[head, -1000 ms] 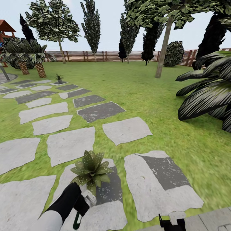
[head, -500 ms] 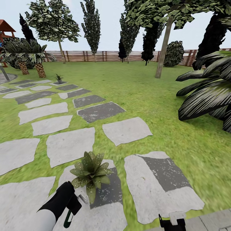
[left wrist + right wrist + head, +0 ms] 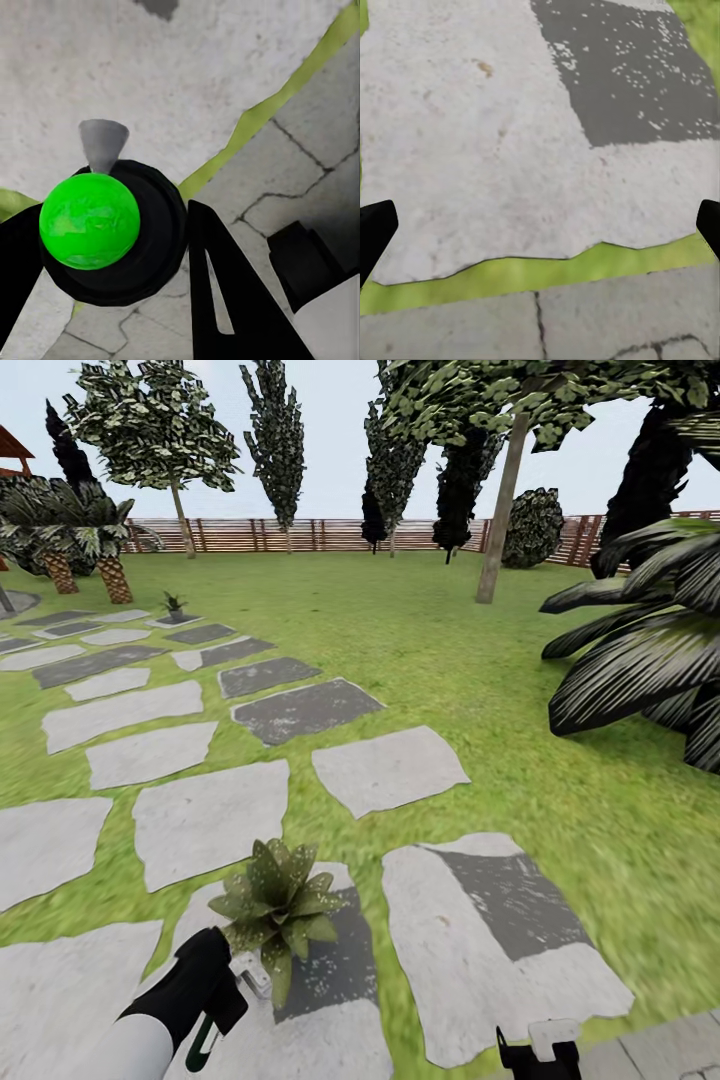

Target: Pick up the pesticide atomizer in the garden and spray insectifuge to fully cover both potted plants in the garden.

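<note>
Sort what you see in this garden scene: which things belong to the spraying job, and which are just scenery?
Job:
atomizer, held in the left gripper
near potted plant
far potted plant

Scenery:
stepping stones
fence
palm
trees
right gripper, open over a stone

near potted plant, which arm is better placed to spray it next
Left. The left gripper already holds the pesticide atomizer beside the near potted plant; the right gripper is open, empty and farther off.

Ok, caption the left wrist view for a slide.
Left gripper shut on the pesticide atomizer, its grey nozzle pointing over a pale stepping stone.
</note>
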